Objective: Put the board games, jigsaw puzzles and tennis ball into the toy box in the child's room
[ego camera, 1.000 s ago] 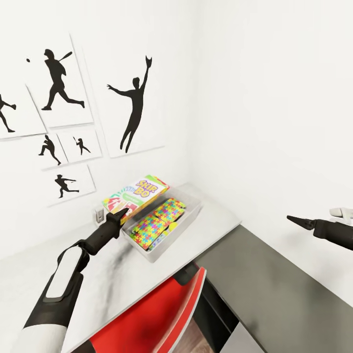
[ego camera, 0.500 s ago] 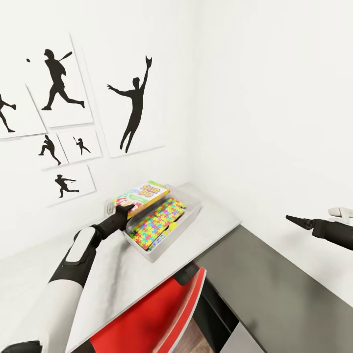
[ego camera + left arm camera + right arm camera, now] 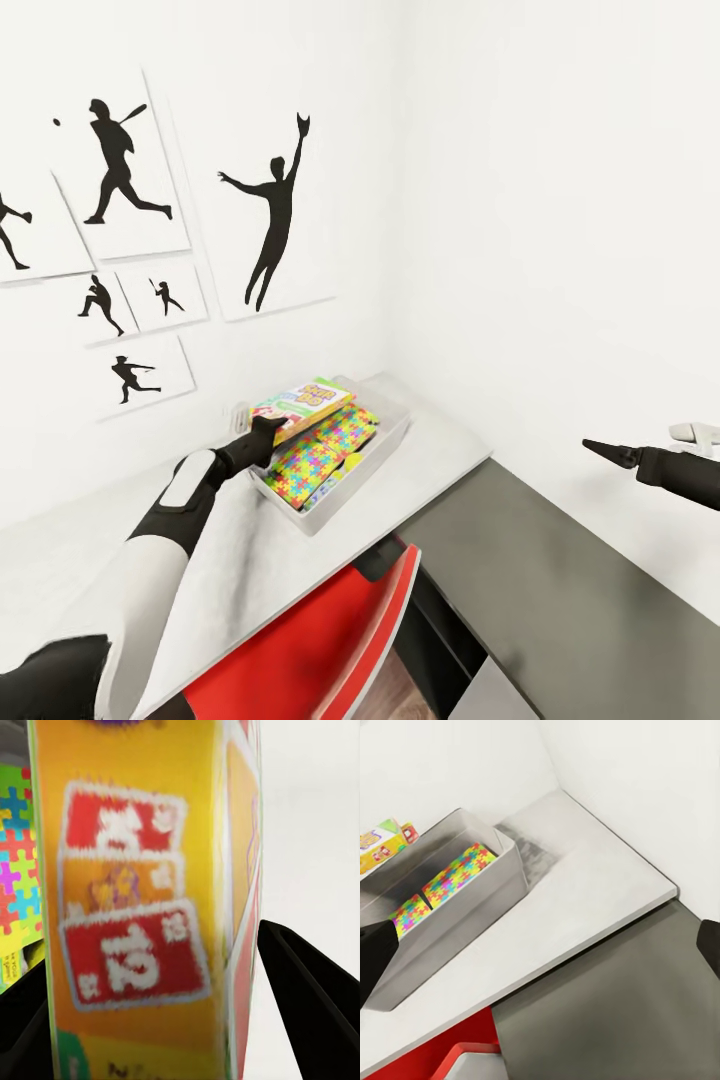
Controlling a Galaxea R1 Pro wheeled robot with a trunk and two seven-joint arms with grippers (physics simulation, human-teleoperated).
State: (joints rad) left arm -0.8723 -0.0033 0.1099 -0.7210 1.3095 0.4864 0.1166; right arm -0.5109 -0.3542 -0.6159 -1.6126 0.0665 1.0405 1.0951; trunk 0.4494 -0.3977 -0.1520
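Left tool (image 3: 268,428) clamped on the SKIP-BO box (image 3: 303,400), which is held above the toy box (image 3: 375,452), over its wall-side rim. Jigsaw puzzles (image 3: 320,448) already lie inside the toy box. Right tool (image 3: 598,449) idle, well apart from the toy box, its fingers spread in the wrist view. Judgement: carry the game further over the toy box's middle, level it, lower near the puzzles, then release.

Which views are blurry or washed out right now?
Left wrist view: the SKIP-BO box sits so close its print is smeared and soft. Head view: sharp but tilted, white walls nearly featureless, soft shadow under the left hand. Right wrist view: crisp, with a dark smudged shadow on the table beside the toy box.
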